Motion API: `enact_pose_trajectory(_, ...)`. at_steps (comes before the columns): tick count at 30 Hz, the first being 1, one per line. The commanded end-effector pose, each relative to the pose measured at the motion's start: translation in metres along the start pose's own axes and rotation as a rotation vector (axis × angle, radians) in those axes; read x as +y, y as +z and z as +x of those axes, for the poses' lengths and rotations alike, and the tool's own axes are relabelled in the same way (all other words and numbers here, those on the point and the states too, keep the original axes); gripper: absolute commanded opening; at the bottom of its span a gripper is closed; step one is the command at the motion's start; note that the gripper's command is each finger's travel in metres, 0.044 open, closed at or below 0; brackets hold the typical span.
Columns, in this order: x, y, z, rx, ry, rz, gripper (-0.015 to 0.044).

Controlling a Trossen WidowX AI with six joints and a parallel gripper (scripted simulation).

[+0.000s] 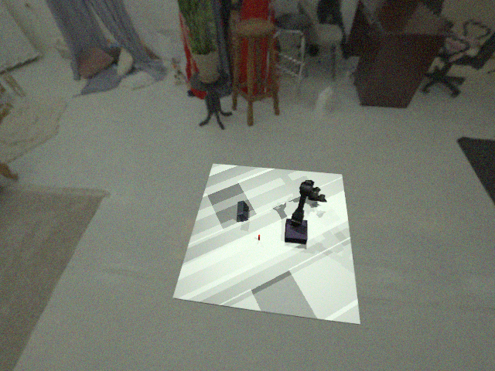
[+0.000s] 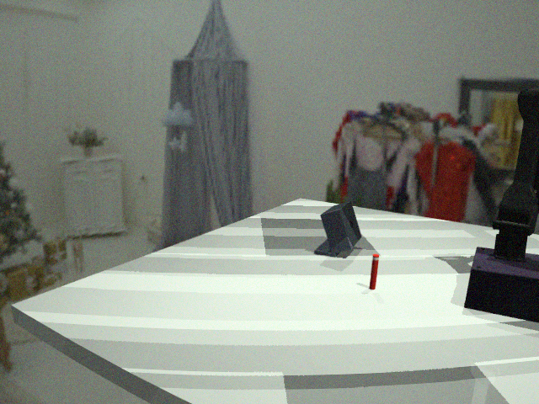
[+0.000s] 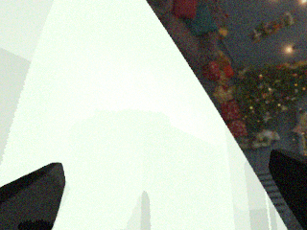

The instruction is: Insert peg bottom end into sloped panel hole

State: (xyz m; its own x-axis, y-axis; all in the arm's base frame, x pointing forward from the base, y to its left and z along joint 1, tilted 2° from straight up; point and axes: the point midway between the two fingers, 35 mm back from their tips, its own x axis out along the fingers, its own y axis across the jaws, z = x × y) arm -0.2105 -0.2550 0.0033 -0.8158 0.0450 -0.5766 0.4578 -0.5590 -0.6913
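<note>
The red peg (image 1: 258, 237) (image 2: 374, 272) stands upright on the table (image 1: 223, 275) (image 2: 195, 310), with a pale band near its top. The dark sloped panel (image 1: 242, 212) (image 2: 337, 225) stands beyond it, its face tilted. Its hole cannot be made out in the dark shading. My gripper (image 1: 322, 198) (image 3: 169, 167) is open and empty, raised above the table on the far side of the arm base from the peg. Neither peg nor panel shows in the wrist view. The gripper is outside the exterior view.
The arm's dark base (image 1: 296, 232) (image 2: 500, 282) stands on the table, to the right of the peg. The table's edge (image 3: 192, 69) crosses the wrist view diagonally. Striped light and grey shadow patches cover the table top. Stools, a plant and other furniture stand beyond the table.
</note>
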Motion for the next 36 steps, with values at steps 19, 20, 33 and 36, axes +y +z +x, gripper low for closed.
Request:
enact_pose_trajectory(19, 0.075, 0.016, -0.075, -0.149, 0.229, -0.158, 0.044)
enact_pose_trajectory(20, 0.078, 0.016, -0.079, -0.155, 0.238, -0.166, 0.044)
enact_pose_trajectory(33, 0.114, 0.008, -0.127, -0.228, 0.357, -0.293, 0.044)
enact_pose_trajectory(36, 0.121, 0.004, -0.139, -0.243, 0.388, -0.31, 0.044)
